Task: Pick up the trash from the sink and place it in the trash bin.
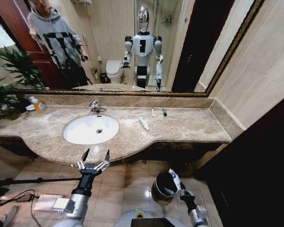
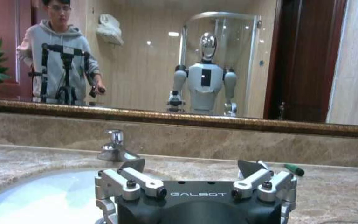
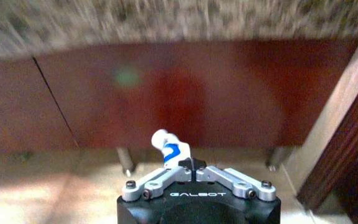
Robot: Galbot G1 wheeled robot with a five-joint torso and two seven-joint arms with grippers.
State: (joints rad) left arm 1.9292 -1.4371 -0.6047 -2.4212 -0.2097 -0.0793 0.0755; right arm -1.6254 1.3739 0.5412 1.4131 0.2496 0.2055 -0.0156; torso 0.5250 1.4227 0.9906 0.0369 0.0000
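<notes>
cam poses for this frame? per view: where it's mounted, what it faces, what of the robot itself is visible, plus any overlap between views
Head view: on the head, looking forward and down at the beige marble countertop, white oval sink and small round dark trash bin; both arms show, left gripper open.
Left wrist view: on the left wrist, facing the mirror across the counter; left gripper in front.
Right wrist view: on the right wrist, facing the red-brown cabinet front under the counter; right gripper shut on a white tube with blue marks.
Shared: chrome faucet and dark green item, head and left wrist.

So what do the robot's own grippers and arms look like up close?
Both the left gripper and right gripper have a black body lettered GALBOT in white, with silver metal linkages, dark bolts and dark pointed fingertips. The arms are black near the wrist and silver-grey lower down.
</notes>
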